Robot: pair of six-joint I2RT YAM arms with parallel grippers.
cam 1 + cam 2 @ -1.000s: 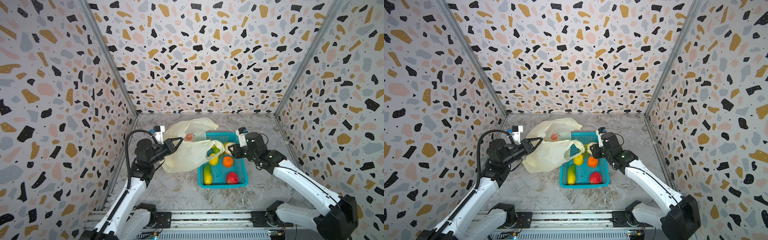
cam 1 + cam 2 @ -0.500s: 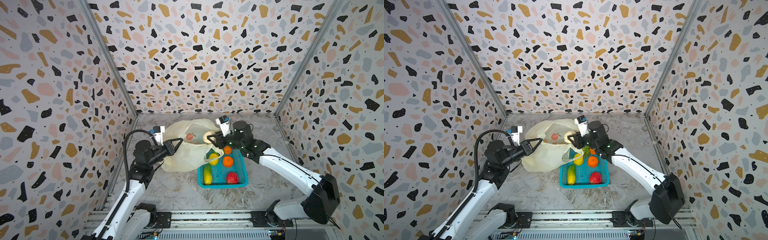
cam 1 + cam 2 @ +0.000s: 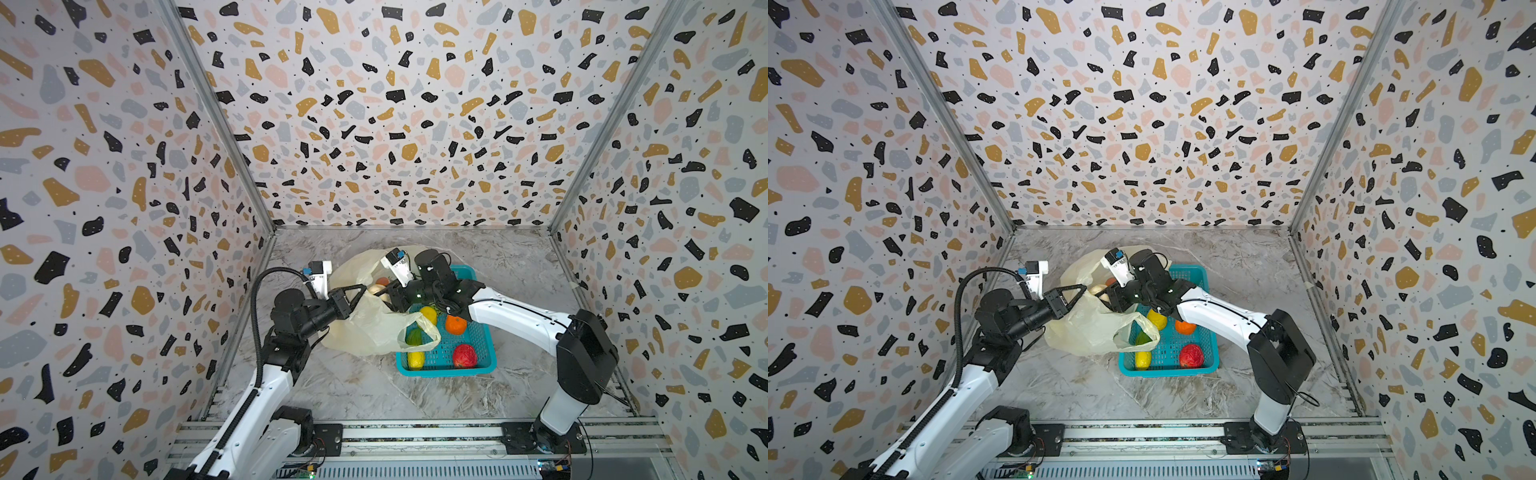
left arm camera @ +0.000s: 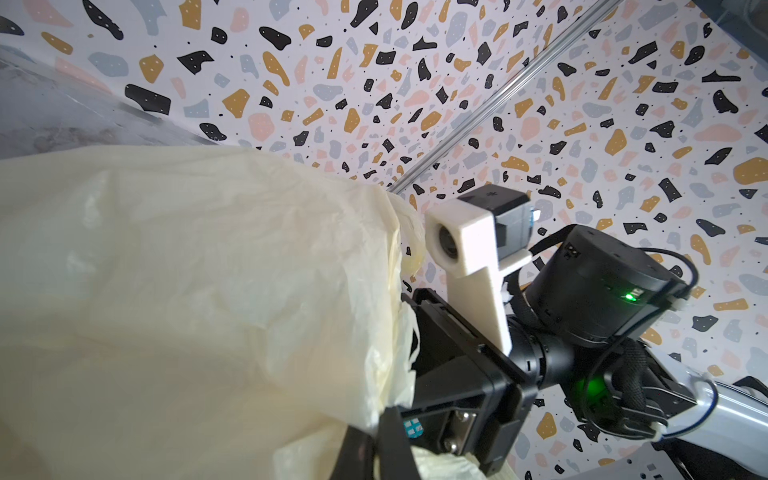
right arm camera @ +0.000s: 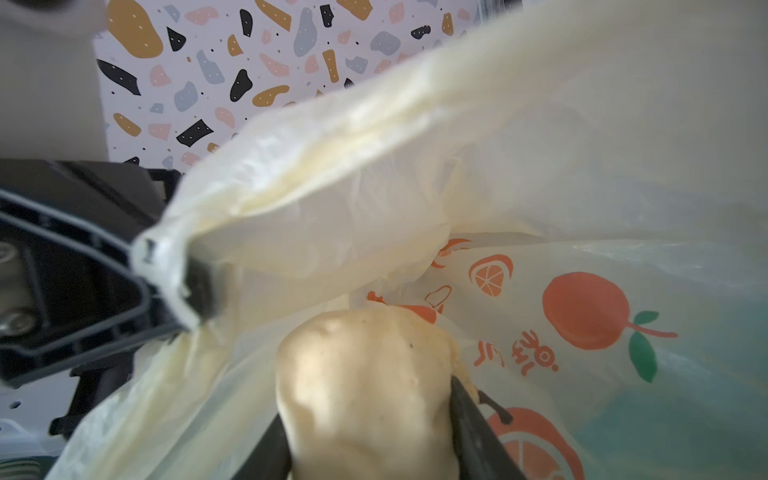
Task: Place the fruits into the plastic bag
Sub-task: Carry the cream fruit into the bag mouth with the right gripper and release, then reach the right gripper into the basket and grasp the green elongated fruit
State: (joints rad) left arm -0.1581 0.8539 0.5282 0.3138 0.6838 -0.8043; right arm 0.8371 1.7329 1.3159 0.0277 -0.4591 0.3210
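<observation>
cream fruit point(image 5: 361, 353) in right gripper point(image 5: 365, 400), lengthwise (along jaws) — towards plastic bag point(image 3: 365, 328)

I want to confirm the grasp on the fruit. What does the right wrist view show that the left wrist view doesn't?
Only the right wrist view: the cream fruit held between the jaws of the right gripper at the mouth of the bag, and the orange prints on the plastic.
Only the left wrist view: the right arm and its white wrist camera beside the bag's outside.
Both: the bag, the left gripper shut on its rim, and the speckled wall.
</observation>
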